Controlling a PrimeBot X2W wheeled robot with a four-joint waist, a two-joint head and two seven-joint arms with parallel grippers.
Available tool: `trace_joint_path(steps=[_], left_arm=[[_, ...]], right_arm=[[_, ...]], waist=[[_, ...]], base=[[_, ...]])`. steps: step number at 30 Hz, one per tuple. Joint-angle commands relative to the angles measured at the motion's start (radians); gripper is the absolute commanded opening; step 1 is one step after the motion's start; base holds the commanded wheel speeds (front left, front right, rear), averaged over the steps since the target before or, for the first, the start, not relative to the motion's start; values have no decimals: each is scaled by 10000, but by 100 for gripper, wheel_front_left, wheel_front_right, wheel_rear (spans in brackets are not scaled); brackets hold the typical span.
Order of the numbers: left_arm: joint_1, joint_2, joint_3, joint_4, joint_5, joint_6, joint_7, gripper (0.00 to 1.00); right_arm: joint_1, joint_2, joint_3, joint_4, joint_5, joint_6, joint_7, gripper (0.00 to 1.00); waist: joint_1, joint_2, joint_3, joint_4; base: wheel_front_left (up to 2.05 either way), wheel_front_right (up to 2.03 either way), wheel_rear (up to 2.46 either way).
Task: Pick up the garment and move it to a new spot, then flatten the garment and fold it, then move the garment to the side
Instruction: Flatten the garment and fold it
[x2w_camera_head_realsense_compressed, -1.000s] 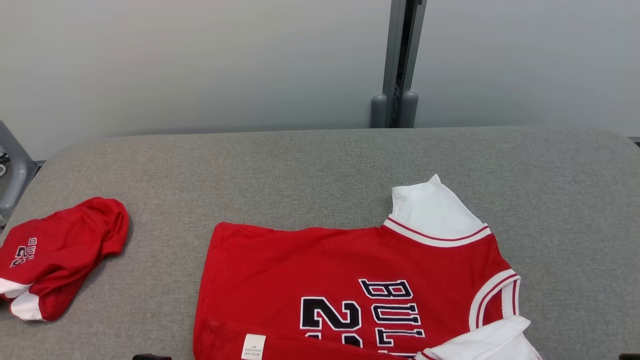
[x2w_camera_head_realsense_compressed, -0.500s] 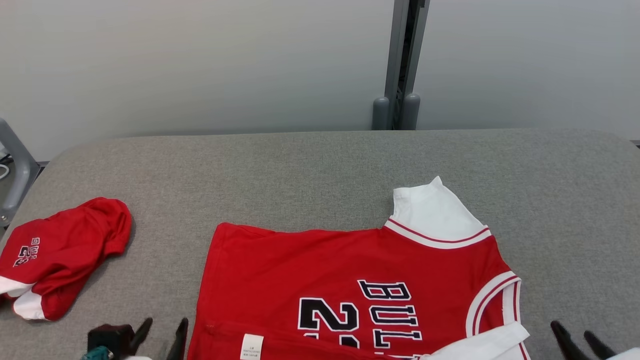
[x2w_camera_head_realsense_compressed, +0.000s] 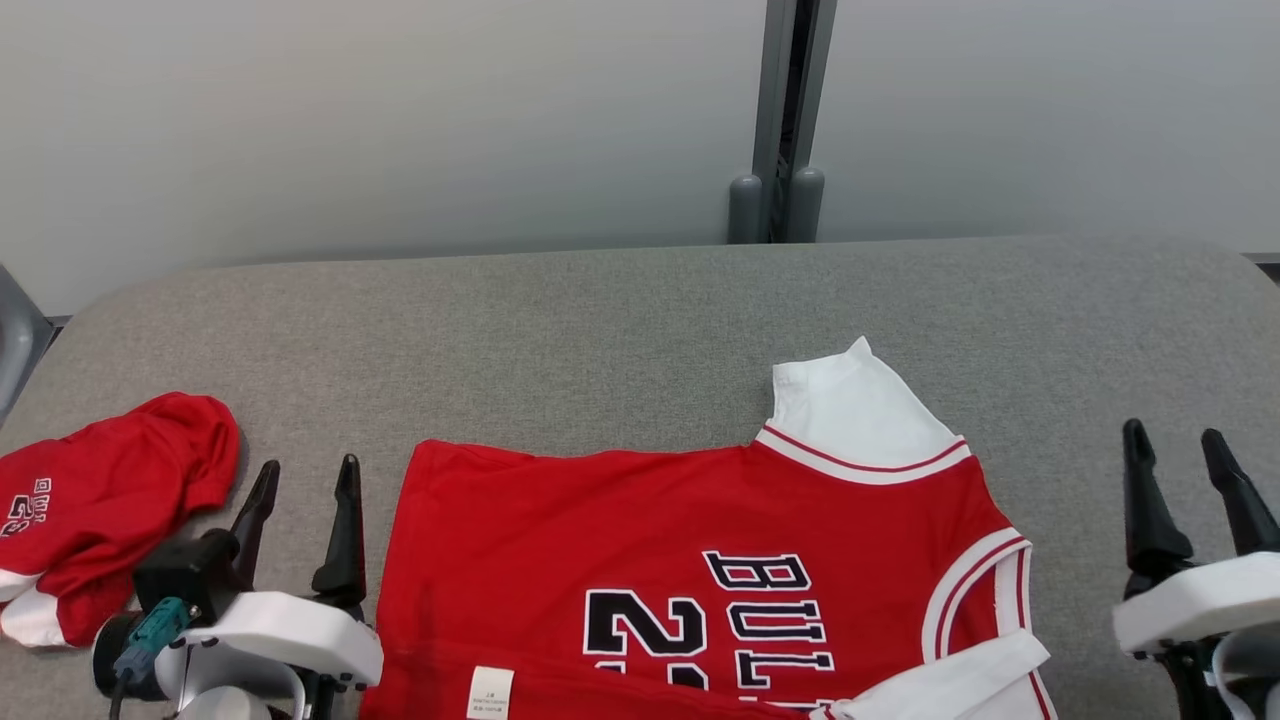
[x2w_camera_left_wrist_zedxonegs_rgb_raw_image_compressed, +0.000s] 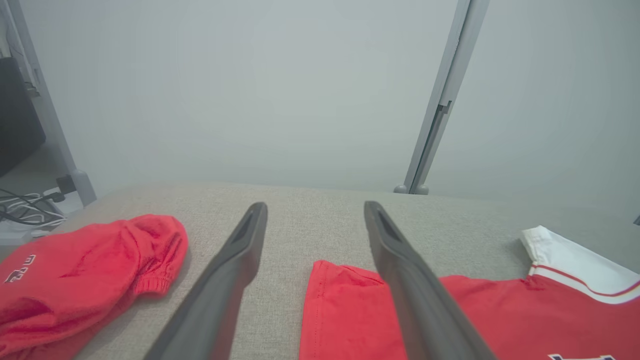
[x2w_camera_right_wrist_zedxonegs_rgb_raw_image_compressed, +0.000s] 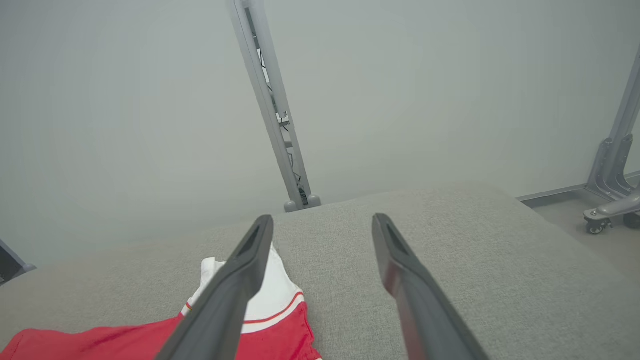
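The garment (x2w_camera_head_realsense_compressed: 700, 540) is a red jersey with white sleeves and black lettering. It lies spread flat on the grey table (x2w_camera_head_realsense_compressed: 600, 320), and its near edge is turned over so a white label (x2w_camera_head_realsense_compressed: 490, 692) shows. My left gripper (x2w_camera_head_realsense_compressed: 308, 463) stands open just left of the jersey's left edge and holds nothing. In the left wrist view the gripper (x2w_camera_left_wrist_zedxonegs_rgb_raw_image_compressed: 315, 205) hovers over the table with the jersey's corner (x2w_camera_left_wrist_zedxonegs_rgb_raw_image_compressed: 345, 310) under its right finger. My right gripper (x2w_camera_head_realsense_compressed: 1172, 430) is open and empty to the right of the jersey. The right wrist view has that gripper (x2w_camera_right_wrist_zedxonegs_rgb_raw_image_compressed: 322, 217) beside the white sleeve (x2w_camera_right_wrist_zedxonegs_rgb_raw_image_compressed: 272, 300).
A second red garment (x2w_camera_head_realsense_compressed: 100, 500) lies bunched at the table's left edge, close to my left gripper. A grey upright post (x2w_camera_head_realsense_compressed: 775, 120) stands behind the table against the pale wall. A wheeled grey stand (x2w_camera_right_wrist_zedxonegs_rgb_raw_image_compressed: 612, 200) is on the floor off the table's right end.
Both grippers have risen from the bottom edge into the head view, one on each side of the jersey, jaws apart. The camera has shifted slightly. The jersey lies as before.
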Motion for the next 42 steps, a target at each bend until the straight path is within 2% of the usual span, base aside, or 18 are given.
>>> trace_joint_path(steps=[1,7,12,18,21,25,37,42], left_arm=[[-211,-41,53,58,104,-45,-49,100],[-789,-460,139,649,468,-252,-101,100],[-1493,-333,-237,1844,1089,-234,-24,100],[-2411,-131,-668,3097,1574,-358,446,100],[-2933,7,-966,3744,1811,-556,900,100],[-3548,229,-1196,4607,2043,-580,1542,100],[-4327,369,-1631,6160,2235,-1053,2014,100],[-4467,191,-1731,6411,2207,-1132,1686,100]], right_arm=[[-249,-23,162,216,-147,15,-397,100],[-851,-125,1083,1060,-1102,13,-1941,100],[-1218,-34,1553,1491,-1411,12,-2464,100],[-1505,99,1769,1709,-1324,10,-2691,100],[-1613,146,1830,1779,-1292,8,-2805,100],[-1662,195,1933,1928,-1230,8,-2910,100],[-1743,223,2009,2272,-1155,8,-3057,100],[-1724,223,2023,2405,-1085,8,-3075,100]], waist=[[0,0,126,-62],[0,0,605,-235],[0,0,1117,-578],[0,0,1673,-1035],[0,0,1945,-1267],[0,0,2186,-1546],[0,0,2346,-1825],[0,0,2325,-1755]], base=[[0,0,0],[0,0,0],[0,0,0],[0,0,0],[0,0,0],[0,0,0],[0,0,0],[0,0,0]])
